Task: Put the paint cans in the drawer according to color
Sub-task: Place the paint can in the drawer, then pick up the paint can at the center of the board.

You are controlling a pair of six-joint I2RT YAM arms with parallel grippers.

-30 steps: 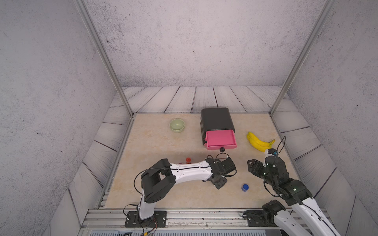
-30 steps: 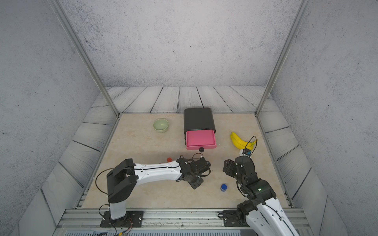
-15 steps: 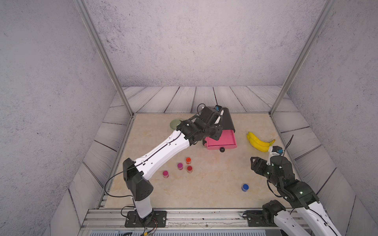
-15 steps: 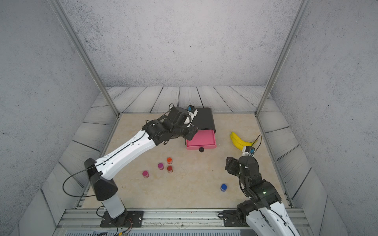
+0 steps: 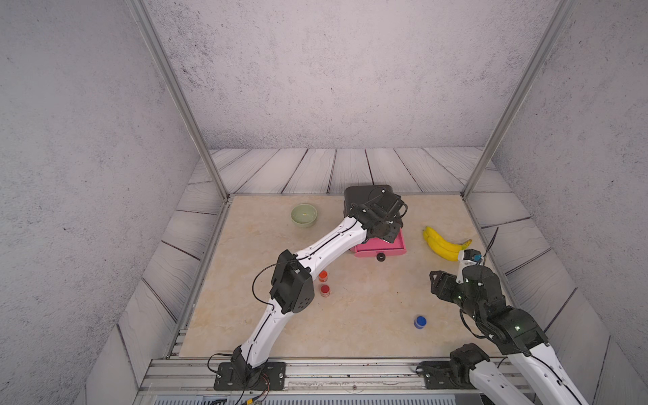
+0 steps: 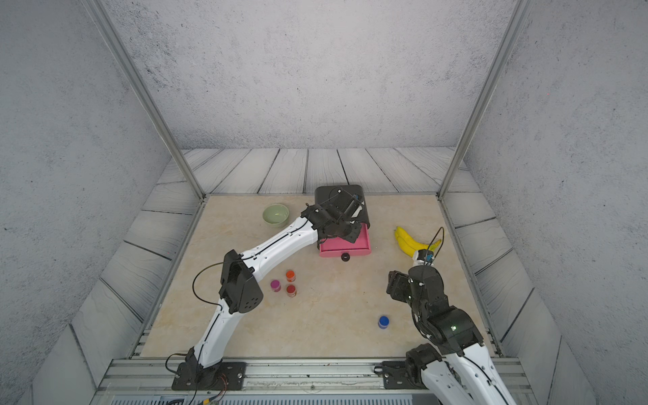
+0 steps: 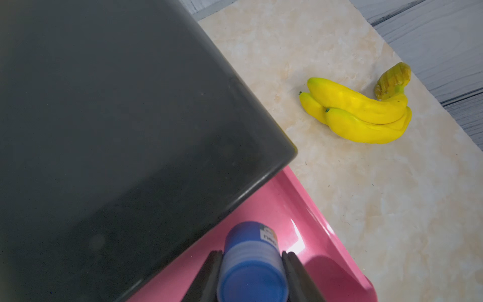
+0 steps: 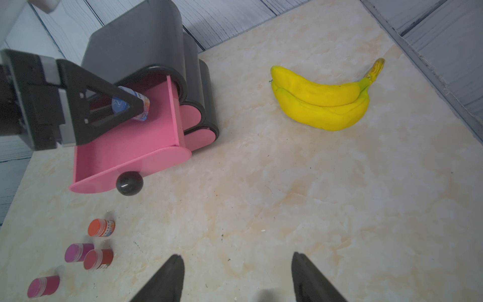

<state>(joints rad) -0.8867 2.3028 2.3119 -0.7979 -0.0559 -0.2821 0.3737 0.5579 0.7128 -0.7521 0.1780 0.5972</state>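
A: Left gripper (image 7: pixel 252 253) is clamped tight on a blue paint can (image 7: pixel 251 282), lid facing the wrist camera.
B: Where's the can?
A: Over the open top drawer (image 8: pixel 136 141) of the black chest (image 8: pixel 141 39), toward the back, close to the chest front. It sits tilted. Can't tell if it touches the drawer floor.
B: Right gripper?
A: Right gripper (image 8: pixel 237 261) is spread wide, holds nothing, above the table (image 8: pixel 287 196) near the banana bunch (image 8: pixel 321 102).
B: Other cans?
A: All on the table. The second blue can (image 5: pixel 420 321) stands alone in front of the right arm. The orange-red can (image 8: pixel 100 228), red can (image 8: pixel 98 259), magenta can (image 8: pixel 78 252) and other magenta can (image 8: pixel 43 286) cluster beside the left arm's elbow, well apart from the chest. The lower two drawers (image 8: pixel 192 116) are shut.
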